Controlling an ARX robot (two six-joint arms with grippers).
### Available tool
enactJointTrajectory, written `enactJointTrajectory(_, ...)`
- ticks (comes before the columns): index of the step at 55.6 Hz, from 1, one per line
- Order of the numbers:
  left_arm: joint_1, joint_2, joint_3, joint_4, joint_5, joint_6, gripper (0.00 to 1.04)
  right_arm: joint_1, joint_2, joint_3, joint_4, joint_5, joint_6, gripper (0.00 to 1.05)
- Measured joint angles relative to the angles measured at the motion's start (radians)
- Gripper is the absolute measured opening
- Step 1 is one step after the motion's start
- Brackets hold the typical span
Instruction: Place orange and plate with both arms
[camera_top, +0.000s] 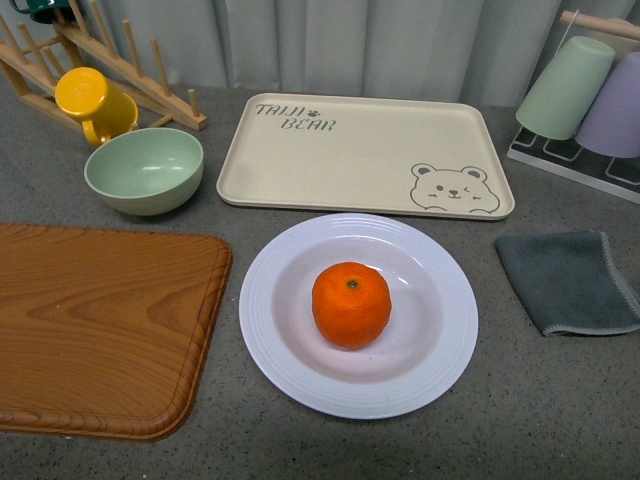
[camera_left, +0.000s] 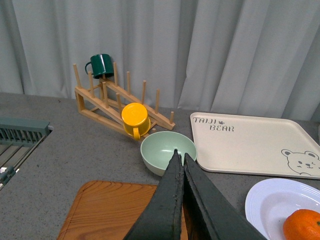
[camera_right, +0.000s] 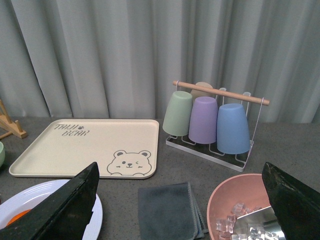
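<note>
In the plate (camera_top: 258, 312): 1 orange (camera_top: 351, 304), resting mid-well, no finger touching it.
Left gripper (camera_left: 180, 156): 2 fingers pressed together, nothing between them, poised over the wooden board (camera_left: 110, 210).
Right gripper (camera_right: 180, 167): 2 fingers (camera_right: 70, 205) spread wide apart, holding and touching nothing.
Plate and orange from left gripper: near, toward the right arm, apart from it.
Plate from right gripper: near, toward the left arm.
Grey cloth (camera_right: 167, 210): below the gap between the right fingers.
Green bowl (camera_left: 167, 150): just beyond the left fingertips.
</note>
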Motion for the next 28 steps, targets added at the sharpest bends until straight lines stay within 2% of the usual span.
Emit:
enactJointTrajectory(13,0.0,-0.058,0.0,-0.059,0.0,0.0,0.04,0.0,0.0,0.0,0.0,0.0,0.0,0.96)
enactJointTrajectory(19,0.0,-0.185,0.0,-0.216,0.002,0.0,0.04,0.0,0.0,0.0,0.0,0.0,0.0,0.96)
enactJointTrajectory(28,0.0,-0.221,0.0,-0.229,0.002,0.0,0.04,0.0,0.0,0.0,0.0,0.0,0.0,0.96)
